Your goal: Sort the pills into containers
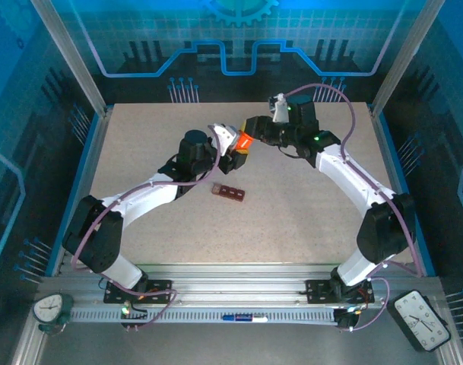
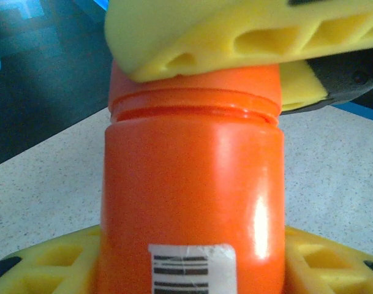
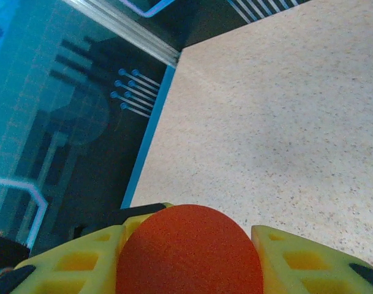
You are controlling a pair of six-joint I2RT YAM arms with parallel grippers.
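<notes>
Two grippers on one orange cylindrical plastic bottle, left gripper clamped around its body, right gripper closed on its cap, dark reddish-brown strip of square compartments flat on speckled beige table, near both grippers, untouched, toward the arm bases

Containers: one small flat strip, dark reddish-brown, is seen lying flat on the speckled table, near its middle. Square compartments are set in a single row; their count cannot be made out. The strip is angled slightly, left end farther back. Contents cannot be discerned.
</notes>
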